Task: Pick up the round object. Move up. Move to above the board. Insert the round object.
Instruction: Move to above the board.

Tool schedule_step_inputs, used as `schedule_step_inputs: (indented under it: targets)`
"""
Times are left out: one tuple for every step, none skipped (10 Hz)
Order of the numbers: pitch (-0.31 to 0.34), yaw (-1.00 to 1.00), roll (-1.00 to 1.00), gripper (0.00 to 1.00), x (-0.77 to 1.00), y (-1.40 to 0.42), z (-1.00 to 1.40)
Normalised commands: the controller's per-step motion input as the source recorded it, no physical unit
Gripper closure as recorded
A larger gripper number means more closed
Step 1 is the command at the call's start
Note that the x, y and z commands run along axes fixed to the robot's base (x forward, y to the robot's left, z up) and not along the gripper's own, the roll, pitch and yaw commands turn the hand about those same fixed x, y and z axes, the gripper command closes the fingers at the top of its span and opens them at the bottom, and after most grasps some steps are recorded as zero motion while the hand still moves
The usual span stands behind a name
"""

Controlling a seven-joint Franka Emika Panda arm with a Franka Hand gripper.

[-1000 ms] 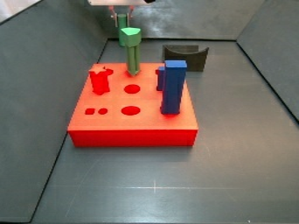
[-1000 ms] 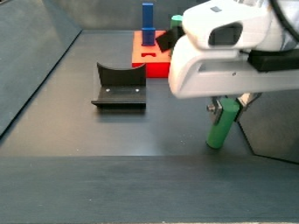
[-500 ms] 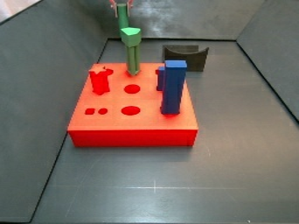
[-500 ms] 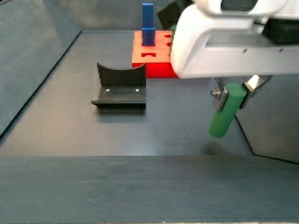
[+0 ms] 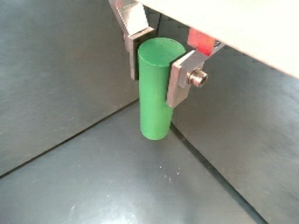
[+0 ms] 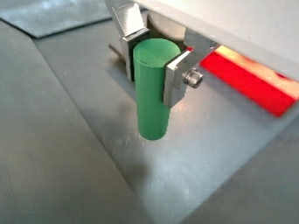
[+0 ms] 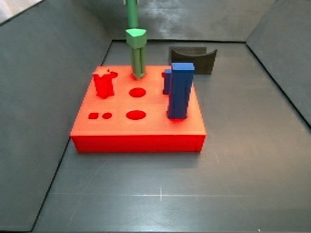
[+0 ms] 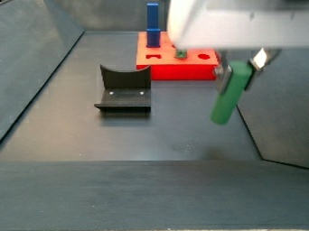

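Observation:
My gripper (image 5: 160, 57) is shut on the round object (image 5: 156, 92), a plain green cylinder. The silver fingers (image 5: 184, 74) clamp its upper end, and it hangs upright above the grey floor. Both wrist views show this grip (image 6: 156, 57). In a side view the round object (image 8: 229, 95) hangs clear of the floor beside the board (image 8: 182, 65), with a finger (image 8: 257, 60) at its top. In a side view the round object (image 7: 131, 14) is beyond the board's (image 7: 136, 123) far edge, and the gripper is above the frame. The red board has round holes (image 7: 137, 92).
A thinner green peg with an angular head (image 7: 136, 50), a blue block (image 7: 180, 89) and a small red piece (image 7: 105, 84) stand on the board. The dark fixture (image 7: 195, 59) stands on the floor behind the board. Grey walls enclose the floor.
The gripper has risen with the round object in it, lifting it off the floor. The gripper body has left the top of a side view. Nothing else moved.

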Motion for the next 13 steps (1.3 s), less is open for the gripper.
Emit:
schedule_step_inputs:
  targets:
    - [0.078,0.05,-0.02,1.00,0.22,-0.13,1.00]
    - [0.094,0.04,0.01,1.00,0.20,-0.12,1.00]
    - [0.117,0.03,0.05,1.00,0.18,-0.11,1.00]
    - [0.124,0.03,0.06,1.00,0.17,-0.10,1.00]
    - [0.128,0.03,0.07,1.00,0.15,-0.09,1.00]
    - [0.119,0.02,0.07,1.00,0.13,-0.09,1.00]
    - [0.112,0.02,0.06,1.00,0.11,-0.07,1.00]
    - [0.112,0.02,0.06,1.00,0.10,-0.07,1.00]
    - [0.113,0.02,0.07,1.00,0.09,-0.06,1.00]
    - [0.109,0.02,0.07,1.00,0.08,-0.06,1.00]
    - [0.110,0.02,0.07,1.00,0.06,-0.05,1.00]
    - [0.110,0.03,0.08,1.00,0.04,-0.04,0.94]
    - [0.112,0.03,0.09,1.00,0.02,-0.03,0.75]
